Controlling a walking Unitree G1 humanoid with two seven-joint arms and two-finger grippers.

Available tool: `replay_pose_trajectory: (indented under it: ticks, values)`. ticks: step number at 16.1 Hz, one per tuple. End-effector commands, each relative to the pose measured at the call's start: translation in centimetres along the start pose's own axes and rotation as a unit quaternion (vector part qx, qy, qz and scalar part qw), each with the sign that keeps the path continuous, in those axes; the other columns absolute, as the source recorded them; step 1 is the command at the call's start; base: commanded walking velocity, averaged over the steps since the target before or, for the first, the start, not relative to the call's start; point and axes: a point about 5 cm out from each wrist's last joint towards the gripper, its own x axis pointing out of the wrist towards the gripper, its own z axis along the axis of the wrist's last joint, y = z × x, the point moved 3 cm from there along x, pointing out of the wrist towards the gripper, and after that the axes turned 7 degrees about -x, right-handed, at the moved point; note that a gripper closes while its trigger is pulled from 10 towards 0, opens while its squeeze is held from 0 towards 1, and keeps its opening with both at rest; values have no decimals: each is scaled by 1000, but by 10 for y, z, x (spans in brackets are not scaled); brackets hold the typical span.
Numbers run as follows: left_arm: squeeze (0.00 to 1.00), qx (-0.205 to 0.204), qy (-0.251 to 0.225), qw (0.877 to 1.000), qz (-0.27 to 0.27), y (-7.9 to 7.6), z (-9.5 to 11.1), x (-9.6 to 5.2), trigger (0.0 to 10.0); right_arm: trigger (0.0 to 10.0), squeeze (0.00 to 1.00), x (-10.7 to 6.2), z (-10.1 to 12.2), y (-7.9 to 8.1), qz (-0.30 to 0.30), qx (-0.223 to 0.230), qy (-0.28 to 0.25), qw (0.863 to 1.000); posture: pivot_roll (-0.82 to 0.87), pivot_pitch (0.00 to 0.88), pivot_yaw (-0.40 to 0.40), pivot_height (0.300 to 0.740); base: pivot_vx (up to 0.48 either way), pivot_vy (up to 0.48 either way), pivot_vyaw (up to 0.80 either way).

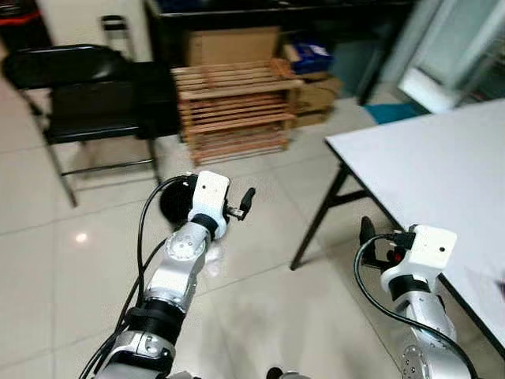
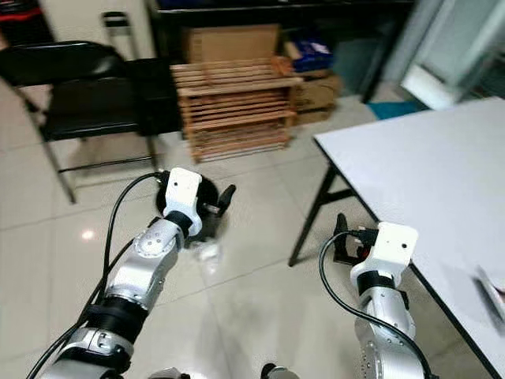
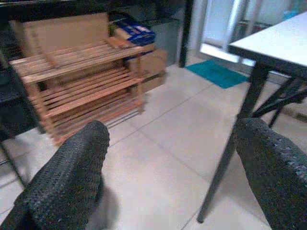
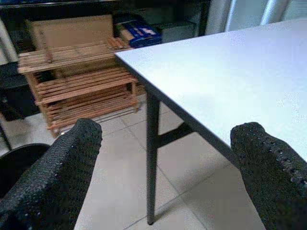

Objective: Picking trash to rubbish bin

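Now, left gripper (image 1: pixel 246 201): raised over the tiled floor, its black fingers (image 3: pixel 67 177) spread wide, nothing between them
Right gripper (image 2: pixel 344 237): held beside the white table (image 1: pixel 442 174) edge — fingers apart, empty
Round black rubbish bin (image 2: pixel 203 212): on the floor just under the left wrist
Small crumpled clear wrapper (image 2: pixel 207 251): on the tiles, just beside the bin
Slatted wooden rack (image 1: pixel 234 110): beyond, next to a black folding chair (image 1: pixel 75 95)

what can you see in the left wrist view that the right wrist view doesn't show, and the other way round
The left wrist view alone takes in the teal mat on the floor. The right wrist view takes in more of the black bin and the wide white table top. Both share the wooden rack, the cardboard box behind it, the blue box and a black table leg.
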Motion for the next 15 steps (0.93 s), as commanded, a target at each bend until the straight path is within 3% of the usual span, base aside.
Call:
replay_pose_trajectory:
  ticks: [1, 15]
  values:
    - [0, -7, -5, 1000, -2, -2, 5, 4, 10000, 10000, 0, 0, 1, -3, -4, -4, -3, 1000, 169, 60, -67, 740, 0, 0, -756]
    - [0, -29, -21, 999, -28, -14, 13, 7, 10000, 10000, 0, -1, 8, -7, -6, -19, -12, 1000, 172, 59, -82, 740, 0, 0, -752]
